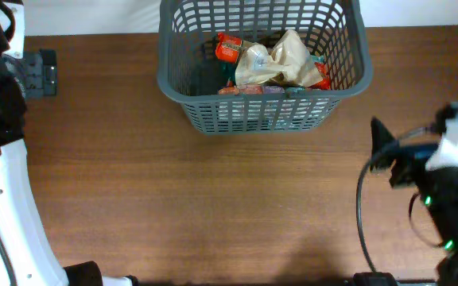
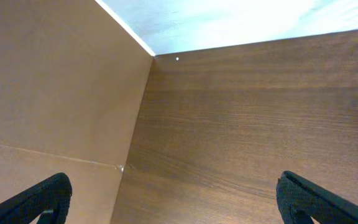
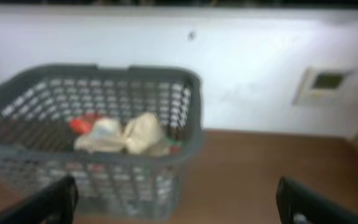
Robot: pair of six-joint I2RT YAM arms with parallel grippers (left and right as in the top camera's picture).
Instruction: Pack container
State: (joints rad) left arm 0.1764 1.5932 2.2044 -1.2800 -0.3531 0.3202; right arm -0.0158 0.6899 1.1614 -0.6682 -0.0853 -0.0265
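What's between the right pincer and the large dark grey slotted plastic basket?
Nothing: only bare brown wooden tabletop separates the right pincer from the dark grey slotted plastic basket. This shows in the overhead view, and the right wrist view agrees.

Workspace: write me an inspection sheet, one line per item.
Surface: brown wood table.
Job's things: grey basket at the far edge, upright, holding orange and beige packets.
Clutter: none.
Tools: left tool open, empty; right tool open, empty, facing the basket.
Cables: black cable looping by the right arm.
Surroundings: white wall with a wall plate.
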